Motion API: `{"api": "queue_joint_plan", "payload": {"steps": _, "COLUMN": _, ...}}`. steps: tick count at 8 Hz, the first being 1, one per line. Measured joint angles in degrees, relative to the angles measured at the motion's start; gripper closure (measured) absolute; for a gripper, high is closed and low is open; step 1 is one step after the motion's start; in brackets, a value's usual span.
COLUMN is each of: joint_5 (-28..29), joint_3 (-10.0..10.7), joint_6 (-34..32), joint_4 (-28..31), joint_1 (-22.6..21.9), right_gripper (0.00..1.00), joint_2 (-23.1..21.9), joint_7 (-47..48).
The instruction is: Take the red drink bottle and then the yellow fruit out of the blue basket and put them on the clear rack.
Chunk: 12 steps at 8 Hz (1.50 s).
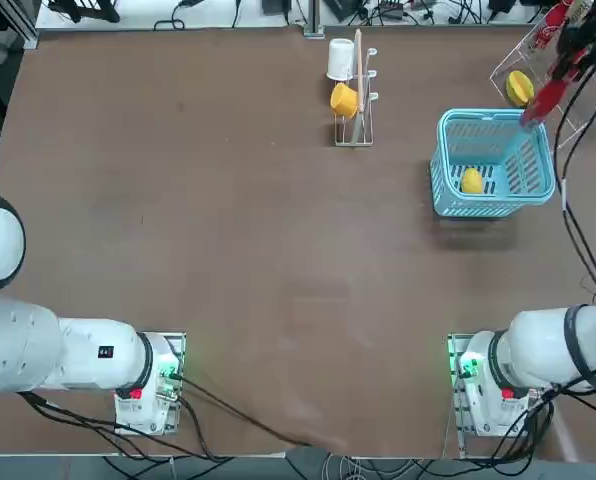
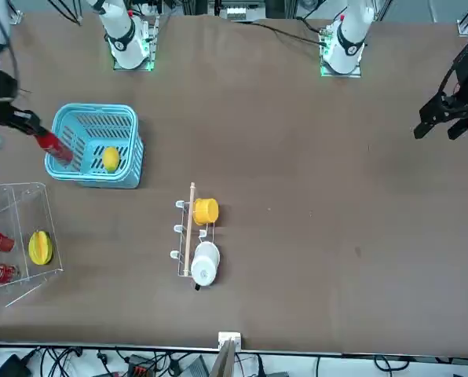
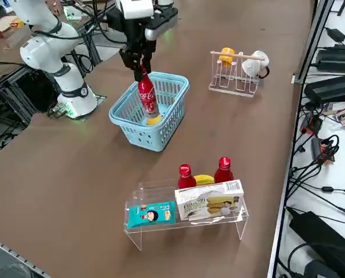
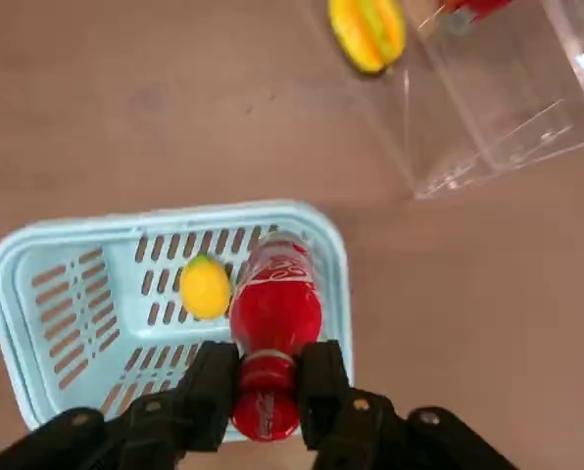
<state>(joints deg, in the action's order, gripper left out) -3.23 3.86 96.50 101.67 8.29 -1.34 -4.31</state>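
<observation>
1. Red drink bottle (image 3: pixel 147 94) is held upright above the blue basket (image 3: pixel 151 124), gripped by its neck; a white script logo is seen on its label, reading Coca-Cola.
2. The right gripper (image 4: pixel 266 384) is positioned over the basket, with its fingers (image 4: pixel 212 380) pinched on the bottle's neck.
3. The yellow fruit (image 1: pixel 472 181) is left lying on the basket's slotted bottom.
4. A brown table (image 1: pixel 228 220) is spread under everything; cables and equipment are seen along its edges.
5. The clear rack (image 3: pixel 187 217) is placed near the basket; two other red bottles (image 3: pixel 186 176), a larger yellow fruit (image 2: pixel 39 247), a teal packet (image 3: pixel 151 214) and a printed box (image 3: pixel 210 200) are kept in it.
6. A wire cup stand (image 1: pixel 357 100) with a yellow cup (image 1: pixel 344 100) and a white cup (image 1: pixel 340 58) is set well apart.
</observation>
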Motion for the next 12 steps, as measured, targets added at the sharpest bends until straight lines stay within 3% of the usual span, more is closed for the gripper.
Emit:
{"api": "queue_joint_plan", "payload": {"steps": 2, "joint_5": -0.04, "joint_3": 0.24, "joint_6": -0.57, "joint_4": -5.96, "joint_1": 3.52, "right_gripper": 0.62, "joint_2": 4.41, "joint_7": -6.34}}
{"api": "queue_joint_plan", "payload": {"steps": 3, "joint_5": -0.08, "joint_3": 0.47, "joint_6": -0.56, "joint_4": -11.70, "joint_1": 8.20, "right_gripper": 0.62, "joint_2": 9.94, "joint_7": -14.25}}
{"api": "queue_joint_plan", "payload": {"steps": 7, "joint_5": -0.14, "joint_3": 0.62, "joint_6": -0.42, "joint_4": -21.44, "joint_1": 15.67, "right_gripper": 0.62, "joint_2": 20.10, "joint_7": -31.67}}
{"api": "queue_joint_plan", "payload": {"steps": 9, "joint_5": -0.14, "joint_3": 0.63, "joint_6": 0.87, "joint_4": -24.62, "joint_1": 18.09, "right_gripper": 0.62, "joint_2": 24.12, "joint_7": -37.00}}
{"api": "queue_joint_plan", "payload": {"steps": 12, "joint_5": -0.14, "joint_3": 0.48, "joint_6": 4.60, "joint_4": -26.43, "joint_1": 18.59, "right_gripper": 0.62, "joint_2": 26.49, "joint_7": -39.29}}
